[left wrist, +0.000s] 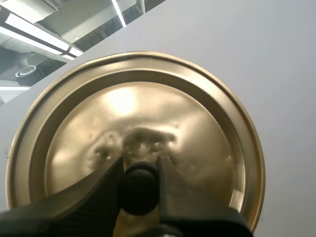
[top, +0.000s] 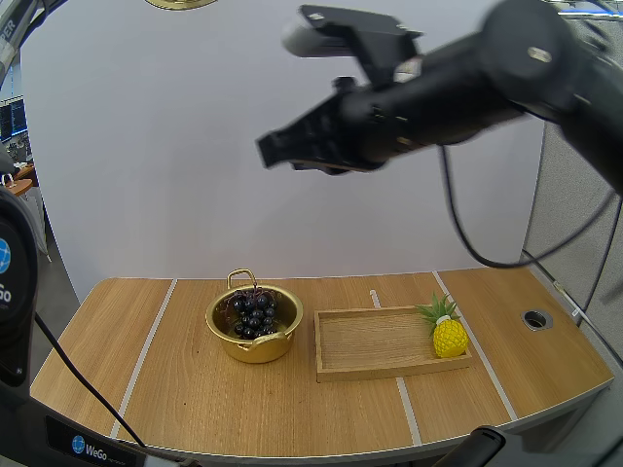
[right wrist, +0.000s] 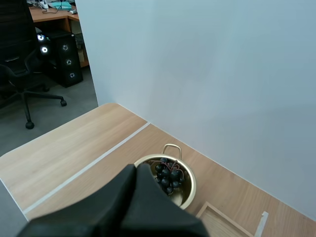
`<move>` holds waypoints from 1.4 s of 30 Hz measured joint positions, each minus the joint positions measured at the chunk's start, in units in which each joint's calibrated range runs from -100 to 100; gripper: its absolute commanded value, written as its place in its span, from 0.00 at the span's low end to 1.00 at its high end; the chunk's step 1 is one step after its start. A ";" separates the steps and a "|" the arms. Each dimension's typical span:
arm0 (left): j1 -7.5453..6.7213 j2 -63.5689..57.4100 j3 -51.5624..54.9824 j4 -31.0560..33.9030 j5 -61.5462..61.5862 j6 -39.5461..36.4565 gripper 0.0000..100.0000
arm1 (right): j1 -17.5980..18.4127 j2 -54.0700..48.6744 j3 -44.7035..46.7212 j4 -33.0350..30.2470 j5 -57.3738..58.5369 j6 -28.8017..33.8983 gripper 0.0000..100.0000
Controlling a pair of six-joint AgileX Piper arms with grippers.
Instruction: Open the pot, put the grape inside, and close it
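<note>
The golden pot [top: 255, 348] stands open on the table's left-middle, with a dark bunch of grapes [top: 253, 313] inside it. Its golden lid [left wrist: 148, 113] is held up in the air, and my left gripper [left wrist: 139, 165] is shut on the lid's black knob [left wrist: 139, 190]. An edge of the lid [top: 180, 3] peeks in high above the table. My right gripper [top: 268, 151] hangs well above the pot, fingers together as one dark wedge. From the right wrist, the right gripper [right wrist: 136, 168] points down toward the pot [right wrist: 190, 185] and the grapes [right wrist: 169, 175].
A shallow wooden tray [top: 389, 368] lies right of the pot, with a small yellow pineapple [top: 449, 336] at its right end. A round hole [top: 536, 318] sits in the table's far right. The tray's corner [right wrist: 217, 217] shows beside the pot.
</note>
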 measured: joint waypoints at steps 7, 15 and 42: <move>0.00 0.00 0.00 0.00 0.00 0.00 0.00 | 0.00 -8.29 7.59 -1.04 3.84 0.56 0.00; 0.00 0.00 0.00 0.00 0.00 0.00 0.00 | -3.92 -12.59 16.58 -0.40 5.08 1.14 0.00; 0.00 0.56 9.15 -8.88 31.08 0.73 0.00 | -8.85 -21.44 29.29 2.72 -0.04 -2.19 0.00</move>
